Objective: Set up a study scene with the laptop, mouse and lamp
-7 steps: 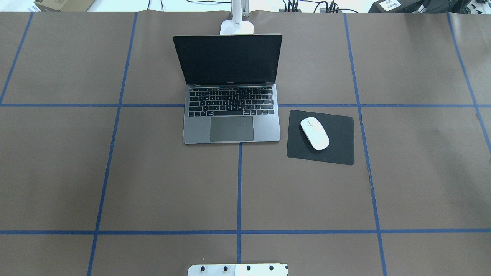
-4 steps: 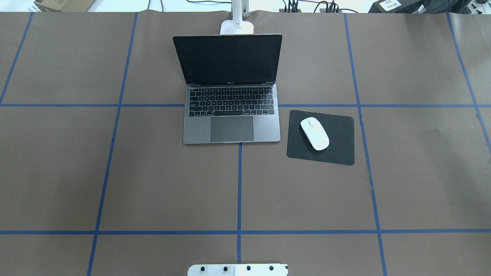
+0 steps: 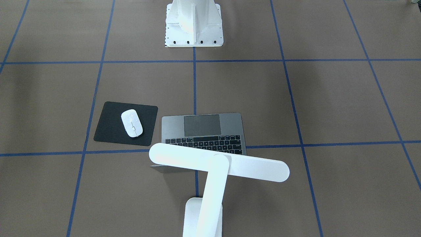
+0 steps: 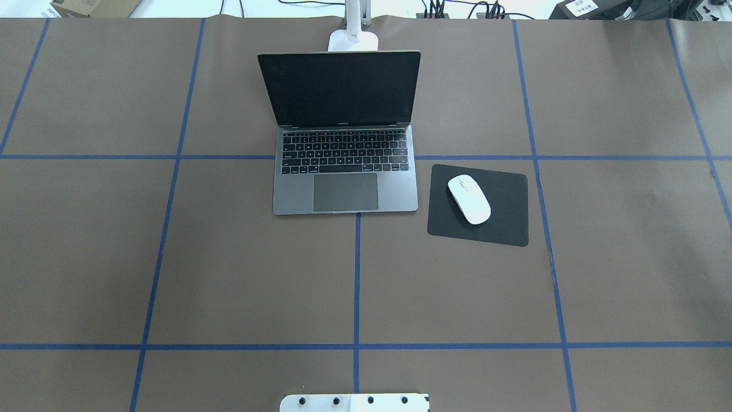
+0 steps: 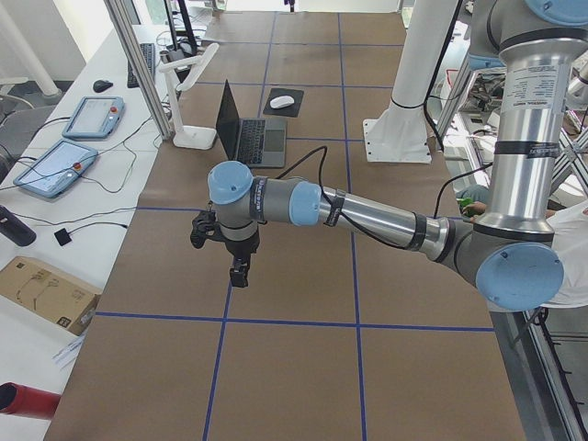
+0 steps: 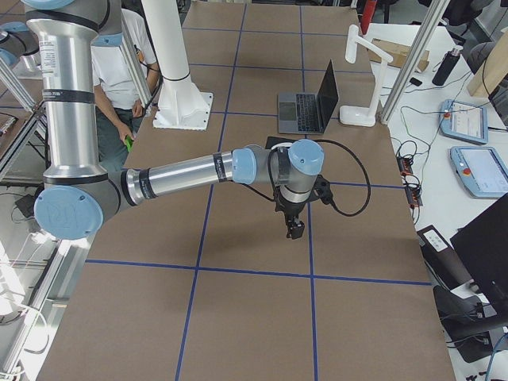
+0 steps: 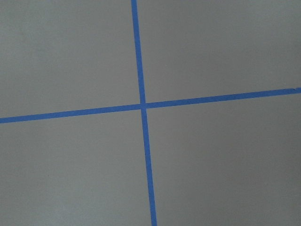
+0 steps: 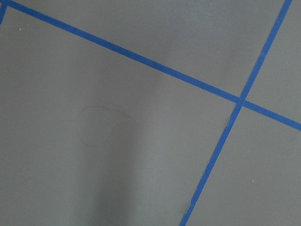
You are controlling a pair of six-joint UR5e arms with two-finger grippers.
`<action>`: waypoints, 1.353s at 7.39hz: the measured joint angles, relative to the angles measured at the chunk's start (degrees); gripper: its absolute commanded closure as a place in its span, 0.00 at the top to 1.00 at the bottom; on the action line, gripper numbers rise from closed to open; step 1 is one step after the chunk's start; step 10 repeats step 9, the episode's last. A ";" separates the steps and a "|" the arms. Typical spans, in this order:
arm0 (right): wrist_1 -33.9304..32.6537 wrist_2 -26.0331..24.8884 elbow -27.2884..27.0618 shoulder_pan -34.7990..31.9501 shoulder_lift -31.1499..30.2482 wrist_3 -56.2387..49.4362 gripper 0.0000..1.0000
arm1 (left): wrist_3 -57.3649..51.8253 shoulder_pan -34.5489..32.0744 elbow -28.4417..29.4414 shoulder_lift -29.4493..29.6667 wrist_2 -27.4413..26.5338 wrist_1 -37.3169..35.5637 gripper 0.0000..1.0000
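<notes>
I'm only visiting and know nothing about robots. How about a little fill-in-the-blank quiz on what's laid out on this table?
The laptop has its lid ____. The white mouse lies ____ the black pad. From the robot's side, the mouse is to the laptop's ____. The tape lines on the table are coloured ____.
Missing words: open; on; right; blue.
</notes>
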State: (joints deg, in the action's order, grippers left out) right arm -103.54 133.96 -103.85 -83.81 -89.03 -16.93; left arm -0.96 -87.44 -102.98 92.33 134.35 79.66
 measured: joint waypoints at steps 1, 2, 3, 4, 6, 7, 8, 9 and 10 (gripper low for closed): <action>0.00 0.06 -0.19 -0.25 0.09 0.09 1.00 | -0.02 0.03 -0.12 -0.18 0.44 0.04 1.00; 0.41 0.04 -0.71 -0.33 0.26 0.10 1.00 | 0.00 0.06 -0.12 -0.23 0.58 0.10 1.00; 1.18 -0.07 -1.29 -0.36 0.29 0.10 1.00 | 0.05 0.07 -0.10 -0.28 0.63 0.13 1.00; 1.63 -0.09 -1.48 -0.43 0.11 0.12 1.00 | 0.07 0.06 -0.20 -0.35 0.66 0.12 1.00; 1.92 -0.10 -1.46 -0.59 -1.09 0.01 1.00 | 0.08 0.04 -0.42 -1.01 0.73 0.12 1.00; 1.98 -0.10 -1.41 -0.62 -1.71 -0.11 1.00 | 0.08 0.01 -0.50 -1.21 0.74 0.14 1.00; 2.01 -0.07 -1.42 -0.64 -2.12 -0.18 1.00 | 0.07 0.00 -0.38 -1.28 0.74 0.14 1.00; 2.02 0.01 -1.47 -0.64 -2.36 -0.14 1.00 | 0.05 -0.01 -0.21 -1.52 0.74 0.14 1.00; 2.02 0.01 -1.47 -0.64 -2.36 -0.14 1.00 | 0.05 -0.01 -0.21 -1.52 0.74 0.14 1.00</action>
